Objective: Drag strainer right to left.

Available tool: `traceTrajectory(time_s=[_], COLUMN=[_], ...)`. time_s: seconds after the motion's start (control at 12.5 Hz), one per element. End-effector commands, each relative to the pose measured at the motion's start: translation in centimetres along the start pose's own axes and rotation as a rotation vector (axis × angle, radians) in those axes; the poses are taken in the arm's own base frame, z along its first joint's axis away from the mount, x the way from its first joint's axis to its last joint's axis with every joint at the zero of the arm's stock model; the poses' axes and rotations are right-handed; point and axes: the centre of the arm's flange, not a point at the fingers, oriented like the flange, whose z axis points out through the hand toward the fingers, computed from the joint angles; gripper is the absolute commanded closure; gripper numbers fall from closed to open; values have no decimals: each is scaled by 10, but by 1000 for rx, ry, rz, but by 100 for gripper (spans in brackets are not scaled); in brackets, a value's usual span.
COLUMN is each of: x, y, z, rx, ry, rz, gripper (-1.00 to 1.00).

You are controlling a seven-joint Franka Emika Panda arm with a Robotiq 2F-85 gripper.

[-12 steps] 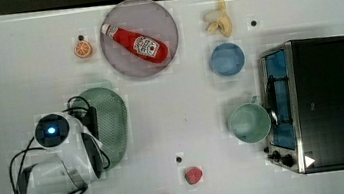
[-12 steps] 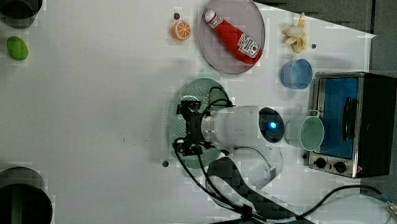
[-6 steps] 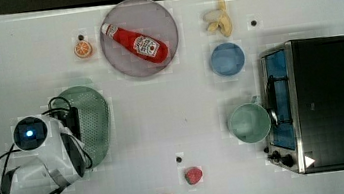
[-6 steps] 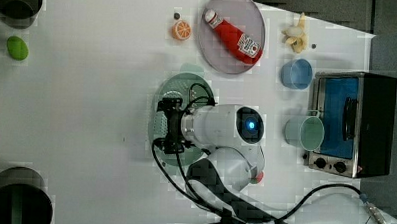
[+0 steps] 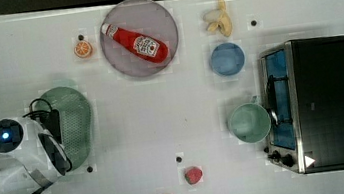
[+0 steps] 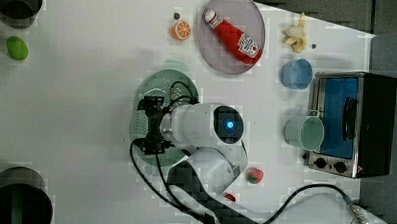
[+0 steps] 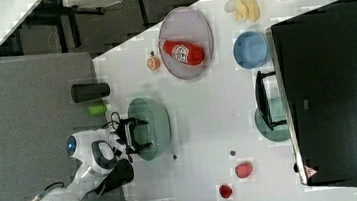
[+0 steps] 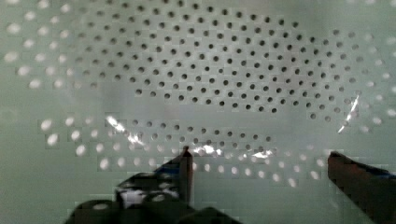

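The strainer [image 5: 73, 121], a pale mint-green oval colander full of small holes, sits on the white table at the top view's left. The arm reaches over it, and my gripper [image 5: 58, 136] is down inside its bowl on the side nearest the arm. In the left view the gripper [image 6: 151, 125] covers the middle of the strainer [image 6: 163, 82]. The right view has the gripper [image 7: 136, 132] at the inner wall of the strainer [image 7: 157, 123]. The wrist view looks into the strainer's perforated inside [image 8: 210, 70]. There the gripper [image 8: 259, 161] is open, its fingertips [image 8: 186, 159] wide apart.
In the top view, a grey plate [image 5: 161, 12] holding a ketchup bottle [image 5: 135, 42] lies behind, with an orange slice [image 5: 83, 49] beside it. A banana [image 5: 217, 18], blue bowl [image 5: 227, 59], mint cup [image 5: 249, 123] and toaster oven [image 5: 319, 103] stand right. Two red fruits [image 5: 193, 175] lie near the front.
The arm and the strainer have slid together toward the top view's left, away from the table's middle. The gripper has stayed open inside the bowl.
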Motion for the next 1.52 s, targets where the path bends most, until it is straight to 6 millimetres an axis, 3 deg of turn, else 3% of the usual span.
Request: traceTrajectory(time_s=[0.08,0.4,0.56,0.72,0.88,1.04,1.2,1.36,1.52], x=[-39,-41,-26,-12,11,60,129,199,274], y=[5,1,-2,-15,-32,-49,-55,-48,-30], z=[3,-1,-24,-82,-160,-244,-322,-391,-441], rx=[17,14,-20,-14,15,45,53,72,51], ry=[-40,-32,35,67,75,90,121,131,151], rz=[20,14,-61,-151,-231,-296,-400,-511,-628], gripper=[-100,-100,-100,-100,-100,-100,-100,-100,-100])
